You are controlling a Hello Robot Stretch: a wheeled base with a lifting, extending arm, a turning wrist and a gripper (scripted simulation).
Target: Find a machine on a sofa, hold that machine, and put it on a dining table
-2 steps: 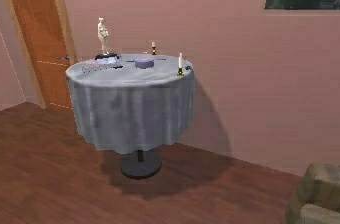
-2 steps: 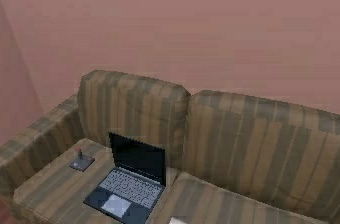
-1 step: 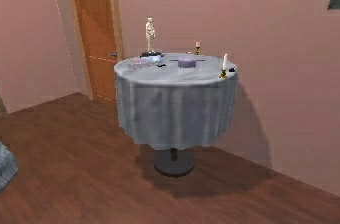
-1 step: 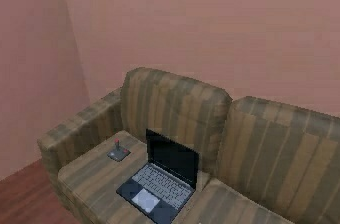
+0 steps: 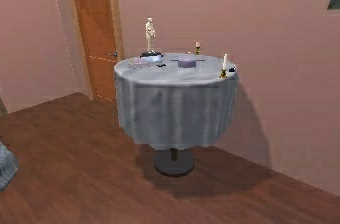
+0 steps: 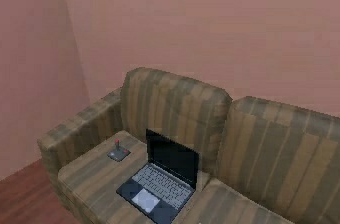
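Arm side view is showing the machine, an open laptop [image 6: 163, 172], lying on the left seat of the striped sofa [image 6: 278, 140], screen propped toward the backrest. Ahead, the cloth-draped dining table [image 5: 175, 105] is waiting as its destination. How the gripper is standing, I cannot tell.

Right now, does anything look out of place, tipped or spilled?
Only the open laptop lying on the sofa seat, a small object beside it. On the round table, the statuette and candle stand upright; nothing spilled.
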